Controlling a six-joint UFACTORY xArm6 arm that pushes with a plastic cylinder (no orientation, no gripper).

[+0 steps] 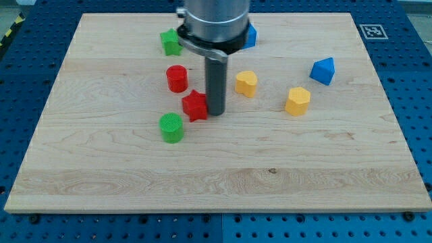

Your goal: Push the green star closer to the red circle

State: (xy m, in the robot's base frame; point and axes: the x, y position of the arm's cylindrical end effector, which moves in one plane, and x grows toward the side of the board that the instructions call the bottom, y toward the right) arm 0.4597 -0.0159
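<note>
Green star above red circle, my tip touching red star

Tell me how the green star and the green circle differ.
The green star has jagged, pointed sides; the green circle is a round cylinder with a ridged top. The green star sits near the view's top edge of the board, above the red circle; the green circle lies lower, below-left of my tip. Both are green and untouched by my tip.
</note>
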